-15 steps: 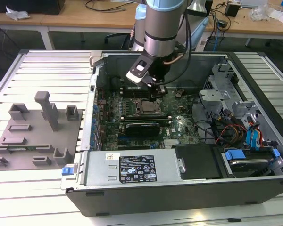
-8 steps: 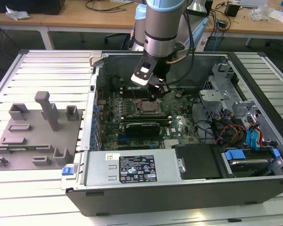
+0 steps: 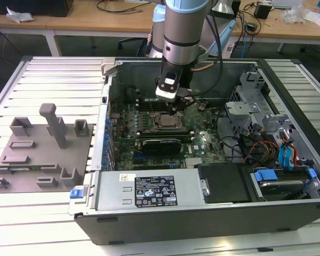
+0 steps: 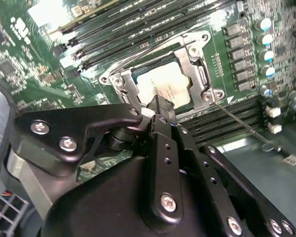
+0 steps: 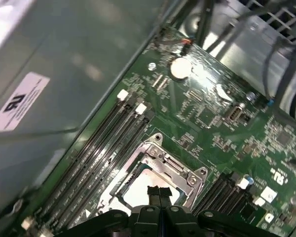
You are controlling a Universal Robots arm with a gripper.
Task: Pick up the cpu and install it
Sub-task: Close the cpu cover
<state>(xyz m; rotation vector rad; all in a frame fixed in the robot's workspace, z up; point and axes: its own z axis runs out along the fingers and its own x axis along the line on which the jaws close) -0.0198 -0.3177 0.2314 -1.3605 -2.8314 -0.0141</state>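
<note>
Here, the flat, square, pale-metal cpu (image 4: 161, 87) lies within the shiny steel socket frame (image 4: 124, 84), mid-frame in the exterior view. The black gripper (image 5: 159, 192), its 2 fingers pressed together, hides part of it.

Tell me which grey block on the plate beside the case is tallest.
The slim grey post with the wider cap, upright between the U-shaped block and the small square block. It rises well above every other block on the plate.

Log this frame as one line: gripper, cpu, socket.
gripper: shut, inside computer case, tips at cpu top | cpu: lying flat in socket frame | contact: cannot tell
</note>
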